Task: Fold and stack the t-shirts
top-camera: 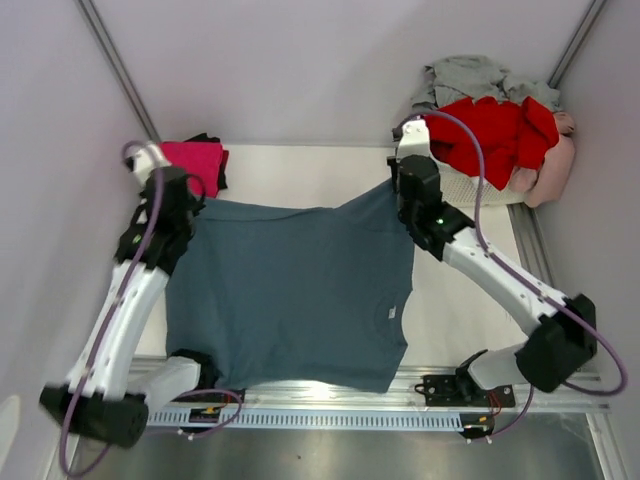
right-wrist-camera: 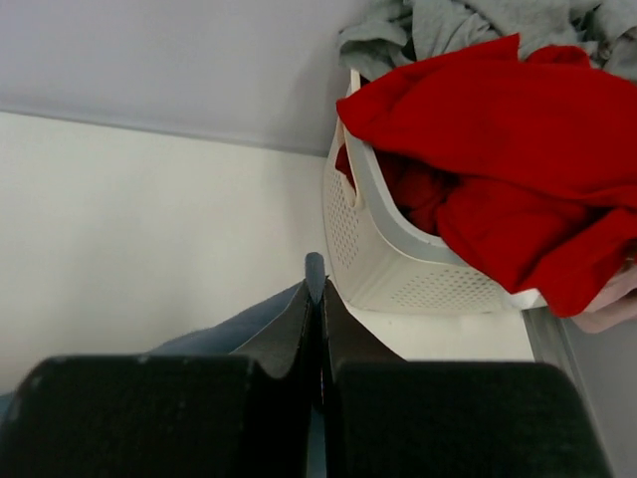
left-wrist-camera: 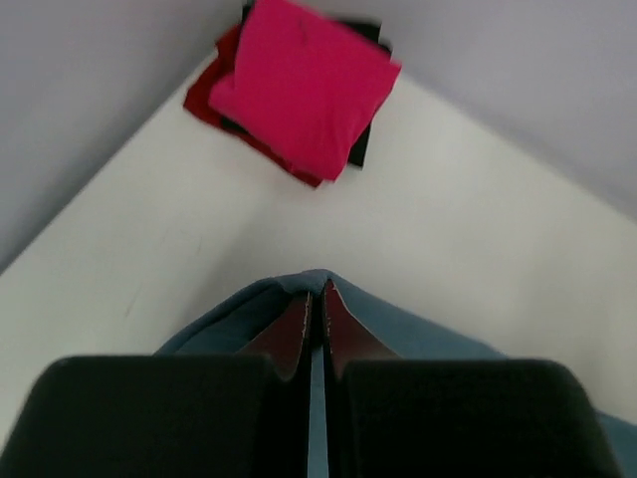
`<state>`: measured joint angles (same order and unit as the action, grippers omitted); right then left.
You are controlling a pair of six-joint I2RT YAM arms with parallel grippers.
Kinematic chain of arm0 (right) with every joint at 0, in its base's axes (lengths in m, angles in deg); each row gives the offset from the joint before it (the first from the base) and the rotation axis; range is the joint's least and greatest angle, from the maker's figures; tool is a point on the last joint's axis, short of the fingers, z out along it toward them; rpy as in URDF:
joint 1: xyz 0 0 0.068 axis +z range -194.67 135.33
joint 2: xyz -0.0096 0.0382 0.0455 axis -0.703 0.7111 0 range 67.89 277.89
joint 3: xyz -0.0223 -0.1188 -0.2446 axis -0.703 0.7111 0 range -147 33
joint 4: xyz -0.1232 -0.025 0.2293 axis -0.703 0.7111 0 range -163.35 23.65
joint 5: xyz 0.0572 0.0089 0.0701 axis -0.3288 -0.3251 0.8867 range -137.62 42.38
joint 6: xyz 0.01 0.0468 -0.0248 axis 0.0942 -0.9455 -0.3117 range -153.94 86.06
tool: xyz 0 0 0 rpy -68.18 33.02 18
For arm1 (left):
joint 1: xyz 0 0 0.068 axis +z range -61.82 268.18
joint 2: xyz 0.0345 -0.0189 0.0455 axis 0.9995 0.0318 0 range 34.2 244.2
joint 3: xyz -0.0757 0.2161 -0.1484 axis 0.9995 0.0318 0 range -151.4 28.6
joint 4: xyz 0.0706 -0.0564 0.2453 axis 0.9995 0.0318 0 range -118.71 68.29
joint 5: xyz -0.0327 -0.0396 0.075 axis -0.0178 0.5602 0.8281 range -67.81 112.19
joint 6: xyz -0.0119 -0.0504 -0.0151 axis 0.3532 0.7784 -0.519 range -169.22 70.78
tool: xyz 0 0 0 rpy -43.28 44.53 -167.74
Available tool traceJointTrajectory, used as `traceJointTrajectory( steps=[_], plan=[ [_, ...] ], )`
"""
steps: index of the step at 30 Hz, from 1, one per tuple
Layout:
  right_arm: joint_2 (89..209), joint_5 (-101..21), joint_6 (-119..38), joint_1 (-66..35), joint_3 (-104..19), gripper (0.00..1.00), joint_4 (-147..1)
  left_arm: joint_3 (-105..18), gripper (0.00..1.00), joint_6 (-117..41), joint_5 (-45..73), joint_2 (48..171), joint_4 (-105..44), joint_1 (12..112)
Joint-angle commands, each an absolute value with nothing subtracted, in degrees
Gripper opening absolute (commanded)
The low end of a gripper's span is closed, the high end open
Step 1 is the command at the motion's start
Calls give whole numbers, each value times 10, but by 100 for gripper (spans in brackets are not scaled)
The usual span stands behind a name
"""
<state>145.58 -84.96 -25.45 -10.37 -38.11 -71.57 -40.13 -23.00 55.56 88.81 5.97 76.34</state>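
A large slate blue-grey t-shirt hangs stretched between both grippers, its lower part reaching the table's near edge. My left gripper is shut on its far left corner; in the left wrist view the blue cloth wraps over the shut fingertips. My right gripper is shut on the far right corner, a blue fold poking out between the fingers. A folded magenta t-shirt tops a small pile with red and black ones beneath. Red, grey and pale pink t-shirts fill the basket.
The white laundry basket stands at the back right, just beyond my right gripper. The folded pile sits in the back left corner by the wall. Walls close in the table on the left, back and right. A metal rail runs along the near edge.
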Motion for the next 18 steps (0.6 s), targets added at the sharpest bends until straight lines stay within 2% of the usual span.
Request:
traceJointTrajectory(
  steps=[1, 8, 18],
  plan=[
    [1507, -890, -242, -110, -407, 0, -800, -396, 1, -193, 516, 968, 26, 778],
    [1584, -951, -182, -110, -403, 0, -891, -457, 1, -190, 514, 1100, 52, 790],
    [1668, -959, -115, -122, -402, 0, -1057, -465, 1, -202, 548, 1128, 30, 793]
  ],
)
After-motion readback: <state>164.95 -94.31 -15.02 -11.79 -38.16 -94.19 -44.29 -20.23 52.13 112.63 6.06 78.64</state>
